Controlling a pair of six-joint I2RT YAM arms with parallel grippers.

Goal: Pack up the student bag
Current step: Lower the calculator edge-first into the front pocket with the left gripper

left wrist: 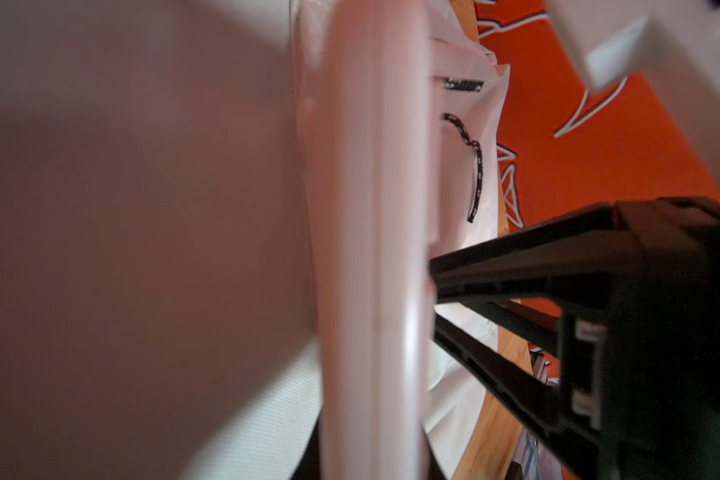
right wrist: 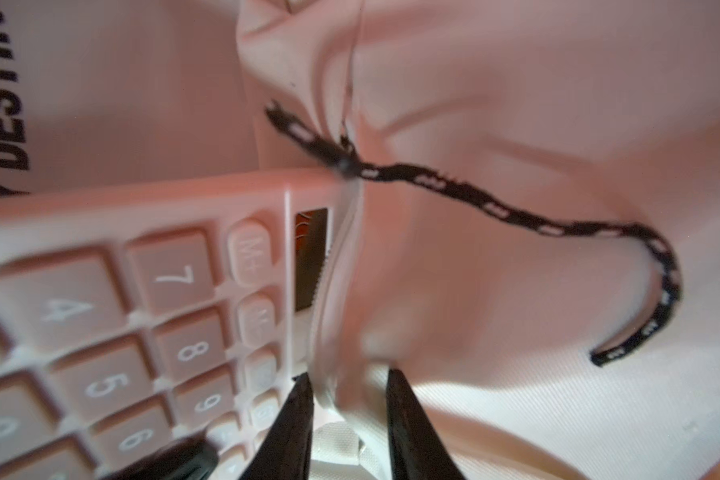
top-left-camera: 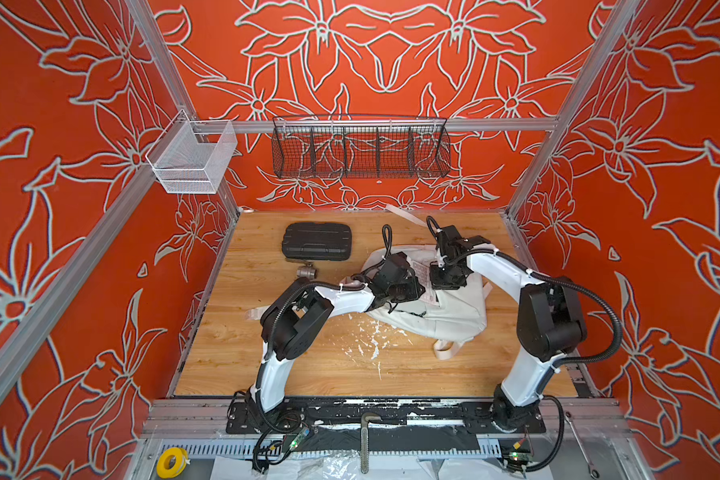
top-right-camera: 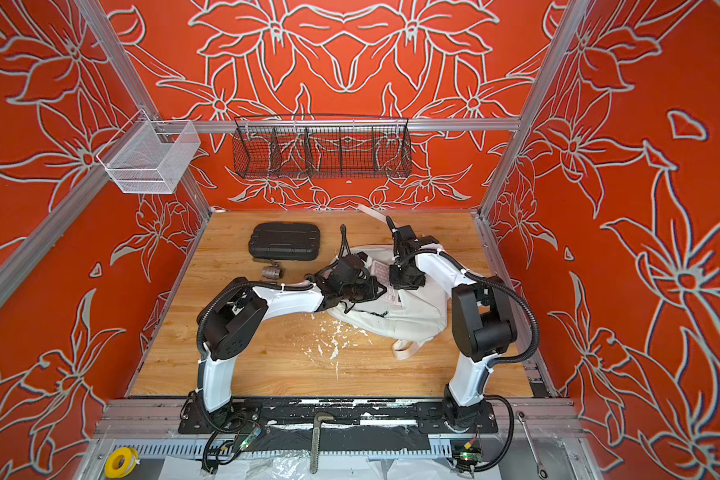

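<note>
Student bag (top-left-camera: 454, 316) is lying flat on the wooden counter (top-left-camera: 292, 365), right of the middle, and both arms are leaning over it and covering much of its top. A pink calculator (right wrist: 100, 307) is sitting tilted at the bag's zipper opening, part of its display hiding behind the fabric lip. The left gripper (left wrist: 433, 303) is pointing at the calculator's edge. Its jaws look to be pinching that edge, though the wrist view is blurred and the tips are ending right at the pink plastic. The right gripper (right wrist: 350, 374) is holding its jaws parted, one on each side of the zipper lip. A black cord pull (right wrist: 516, 212) is trailing across the fabric. The print (right wrist: 9, 104) is running off the frame, only "DESTIN" reading clearly. A black case (top-left-camera: 316, 241) is resting well apart, toward the back left, with a small metal piece (top-left-camera: 306, 272) just in front of it, too small to make out.
</note>
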